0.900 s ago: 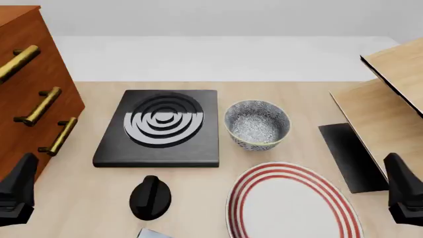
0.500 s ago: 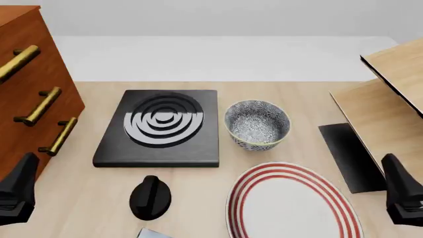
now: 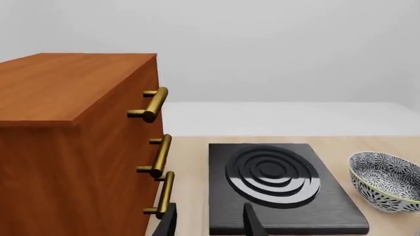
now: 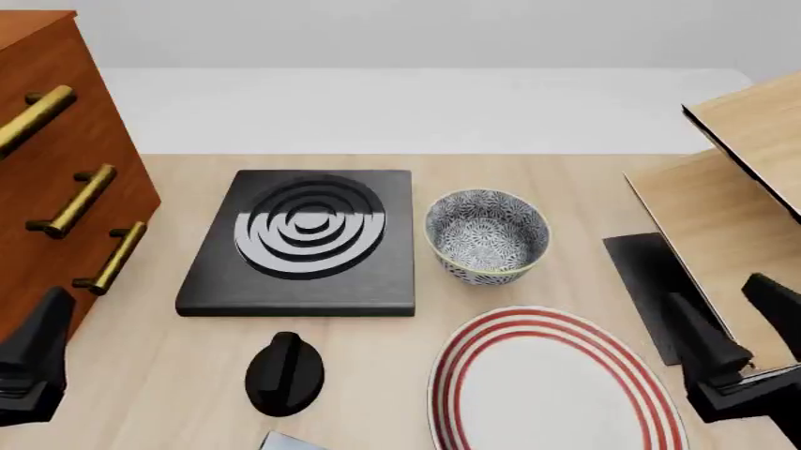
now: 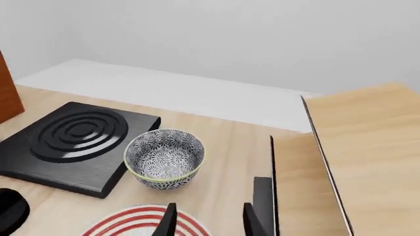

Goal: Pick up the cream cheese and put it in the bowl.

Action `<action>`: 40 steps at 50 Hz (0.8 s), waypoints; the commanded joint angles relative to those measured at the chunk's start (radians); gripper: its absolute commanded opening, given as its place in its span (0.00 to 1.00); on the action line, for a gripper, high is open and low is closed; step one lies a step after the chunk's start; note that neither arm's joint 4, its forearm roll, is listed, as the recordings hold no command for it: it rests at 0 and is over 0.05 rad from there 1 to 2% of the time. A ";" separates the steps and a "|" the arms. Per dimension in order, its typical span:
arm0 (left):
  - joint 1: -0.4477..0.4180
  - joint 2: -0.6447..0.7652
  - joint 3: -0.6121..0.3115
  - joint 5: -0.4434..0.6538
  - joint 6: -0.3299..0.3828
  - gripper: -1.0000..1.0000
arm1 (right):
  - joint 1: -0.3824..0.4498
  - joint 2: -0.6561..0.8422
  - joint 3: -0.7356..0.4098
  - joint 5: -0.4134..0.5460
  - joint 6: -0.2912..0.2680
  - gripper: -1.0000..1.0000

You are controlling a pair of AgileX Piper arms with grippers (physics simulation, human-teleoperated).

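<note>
The bowl (image 4: 486, 234), blue-grey floral with a pale band, stands upright right of the black stove and also shows in both wrist views (image 5: 164, 158) (image 3: 387, 179). Of the cream cheese (image 4: 289, 442) only a pale grey-blue corner shows, at the front view's bottom edge below the black knob. My right gripper (image 4: 738, 323) hovers open near the plate's right side, well right of the bowl; its wrist view (image 5: 210, 221) shows nothing between the fingers. My left gripper (image 4: 32, 342) stays at the far left by the cabinet, open and empty (image 3: 210, 223).
A wooden cabinet (image 4: 56, 178) with brass handles fills the left. A black stove plate (image 4: 307, 239) lies centre, a black knob (image 4: 284, 373) in front of it. A red-striped plate (image 4: 551, 384) sits front right. A wooden shelf unit (image 4: 738, 206) with a dark panel (image 4: 651, 291) stands at right.
My right gripper has swung leftwards and turned, so both its fingers now show beside the plate. The left arm, bowl and other objects have not moved.
</note>
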 commanded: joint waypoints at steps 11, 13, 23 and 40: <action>-0.026 -0.008 -0.033 0.017 -0.022 1.00 | 0.294 0.478 -0.060 -0.238 -0.026 1.00; -0.024 -0.009 -0.032 0.016 -0.015 1.00 | 0.329 0.486 -0.061 -0.250 -0.041 1.00; -0.015 -0.010 -0.051 0.032 -0.012 1.00 | 0.484 0.550 -0.105 -0.260 -0.086 1.00; 0.046 -0.010 -0.041 0.036 -0.032 1.00 | 0.677 0.757 -0.238 -0.255 -0.130 1.00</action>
